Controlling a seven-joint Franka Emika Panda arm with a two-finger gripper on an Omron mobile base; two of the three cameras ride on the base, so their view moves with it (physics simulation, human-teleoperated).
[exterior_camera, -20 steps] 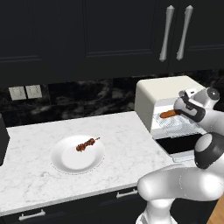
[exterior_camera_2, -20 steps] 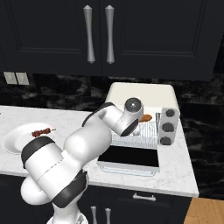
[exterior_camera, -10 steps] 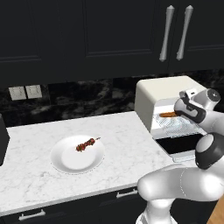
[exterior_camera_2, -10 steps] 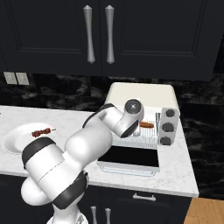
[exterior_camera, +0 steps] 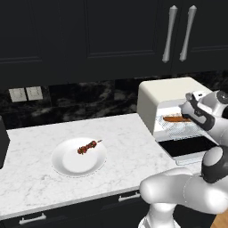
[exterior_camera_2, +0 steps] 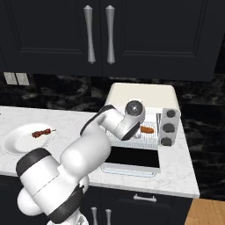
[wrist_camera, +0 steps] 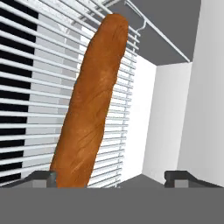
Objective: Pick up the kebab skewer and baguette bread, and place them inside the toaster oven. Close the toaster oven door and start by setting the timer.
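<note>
- Marble tabletop [exterior_camera: 40, 178] carries the toaster oven [exterior_camera: 167, 95], door [exterior_camera_2: 134, 159] down.
- Baguette bread [wrist_camera: 92, 105] lies on its wire rack [wrist_camera: 35, 87].
- Tool [wrist_camera: 111, 177] fingers apart, one beside the loaf; contact unclear.
- Kebab skewer [exterior_camera: 87, 146] on plate [exterior_camera: 67, 164], well apart.
- Arm hides part of the oven mouth.

The toaster oven [exterior_camera: 165, 99] stands at the right end of the counter [exterior_camera: 35, 178], against the back wall, its door [exterior_camera_2: 134, 157] folded down flat in front of it. The baguette [wrist_camera: 92, 105] lies on the rack [wrist_camera: 26, 87] inside the oven. Knobs [exterior_camera_2: 168, 127] sit on the oven's right side. Well to the left, a plate [exterior_camera: 67, 164] rests on the counter with the skewer [exterior_camera: 87, 146] on it. Cabinets [exterior_camera: 111, 35] hang above.
</note>
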